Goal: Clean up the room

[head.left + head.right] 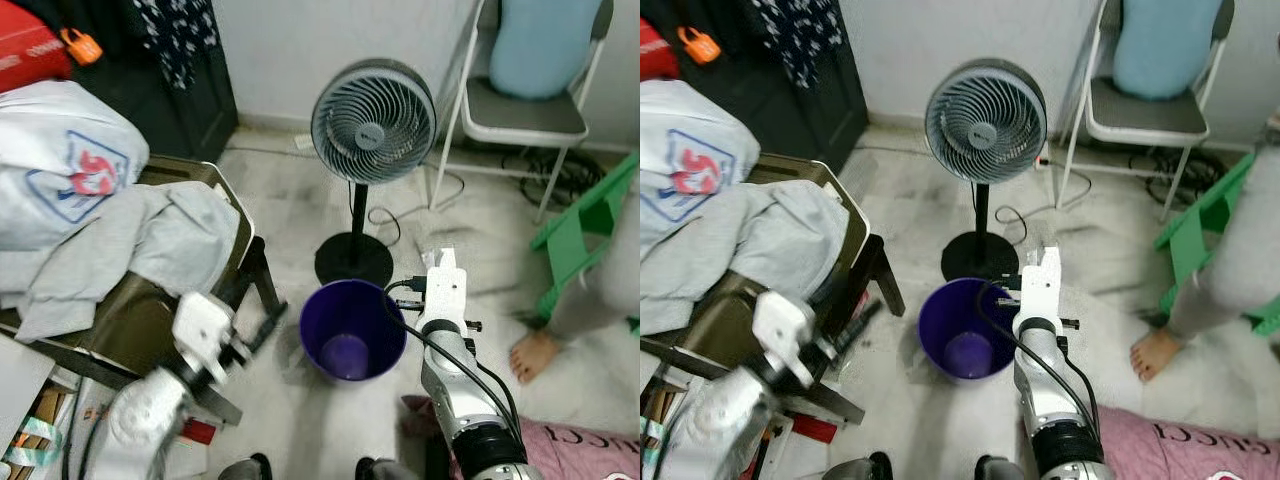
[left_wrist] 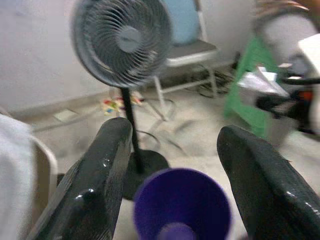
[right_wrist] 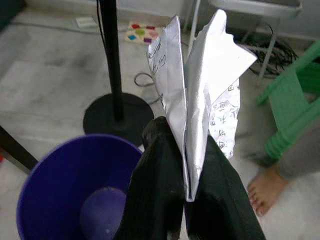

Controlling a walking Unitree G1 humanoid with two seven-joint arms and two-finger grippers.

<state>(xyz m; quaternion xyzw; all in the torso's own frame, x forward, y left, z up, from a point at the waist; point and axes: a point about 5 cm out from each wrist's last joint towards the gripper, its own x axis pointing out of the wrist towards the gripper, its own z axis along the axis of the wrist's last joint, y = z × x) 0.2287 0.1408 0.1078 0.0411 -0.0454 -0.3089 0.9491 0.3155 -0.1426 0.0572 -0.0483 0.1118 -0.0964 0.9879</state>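
Grey marble floor under purple bin

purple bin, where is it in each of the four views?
Left eye: purple bin low centre, left of the right tool.
Right eye: low centre.
Left wrist: bottom, between the open fingers.
Right wrist: lower left, beside the crumpled paper.
Shared landmark: black fan base just behind it.

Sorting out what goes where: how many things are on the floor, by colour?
Purple: 1, bucket
Grey: 1, fan
Green: 1, stool
White: 1, folding chair
Total: 4
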